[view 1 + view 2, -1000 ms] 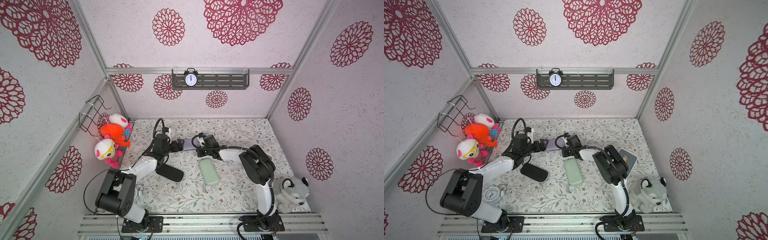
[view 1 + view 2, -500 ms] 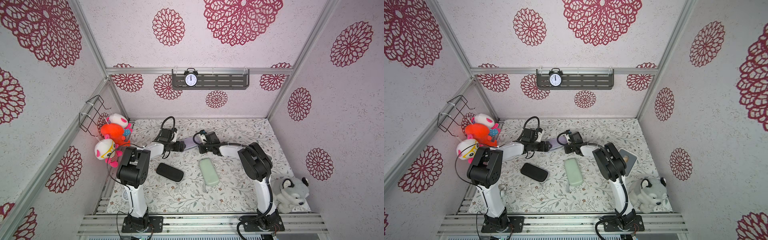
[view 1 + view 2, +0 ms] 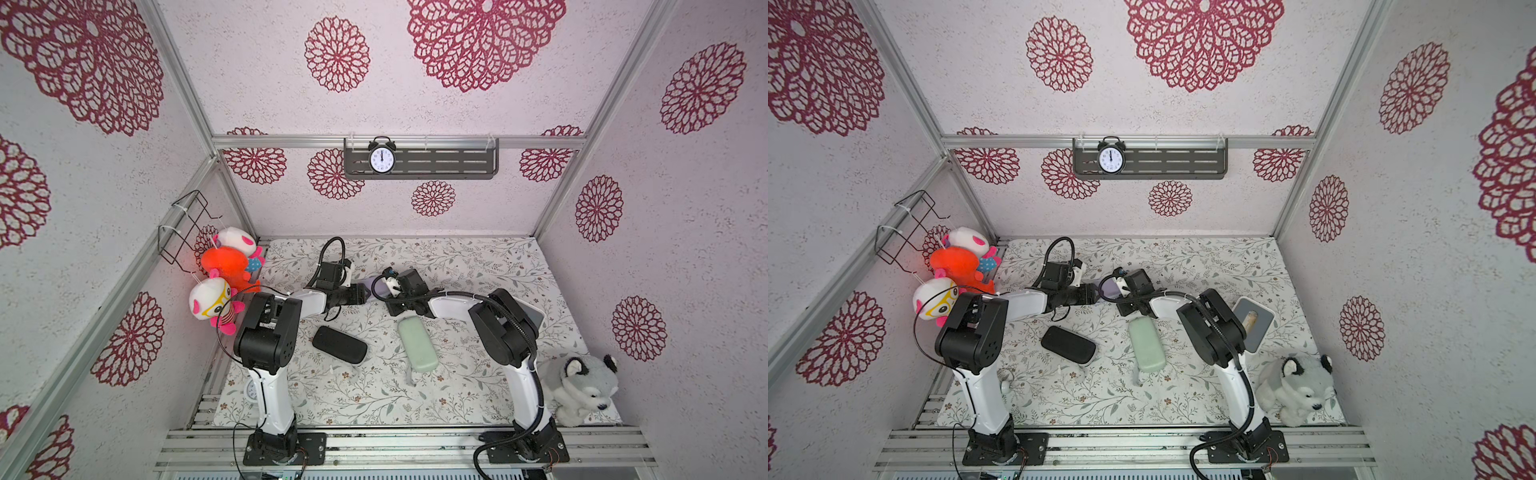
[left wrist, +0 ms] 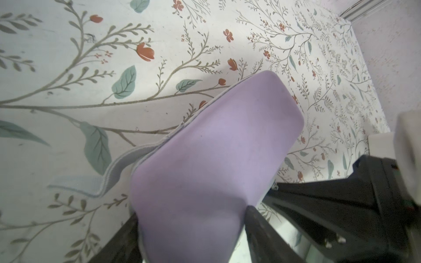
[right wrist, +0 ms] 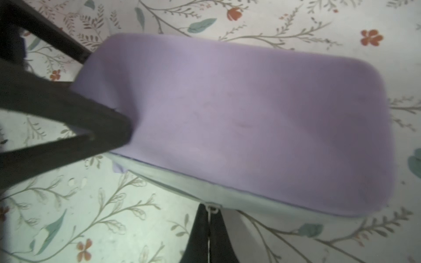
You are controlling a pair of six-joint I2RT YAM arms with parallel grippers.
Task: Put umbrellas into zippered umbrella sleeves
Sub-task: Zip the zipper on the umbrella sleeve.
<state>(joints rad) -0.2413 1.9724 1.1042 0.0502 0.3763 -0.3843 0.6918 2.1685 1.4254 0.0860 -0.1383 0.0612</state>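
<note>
Across the flowered tabletop, every place is given from the lilac sleeve, which lies closed toward the back wall, between the two claws.

Two white-and-black arms reach in to it. The left arm comes to one short end and the right arm to its long, zippered side.

One grey husky plush sits well apart from the lilac sleeve, at the front corner past the right arm's base. Three bright plush toys hang on the side wall, well beyond the left arm from it. One white box with a grey top stands on the right arm's side of it, partly hidden by that arm.

Three sleeves can be counted, all with lids down. The black sleeve lies nearer the front than the lilac one, on the left arm's side. The mint green sleeve lies nearer the front too, on the right arm's side. These two are apart from each other and from the claws.

One alarm clock stands on the wall shelf high behind the lilac sleeve.

The left claw has a finger pressed on each side edge of the lilac sleeve's end, holding it. The right claw is pinched narrow on the zip pull at the sleeve's seam. One pale strap trails from the sleeve onto the tabletop.
</note>
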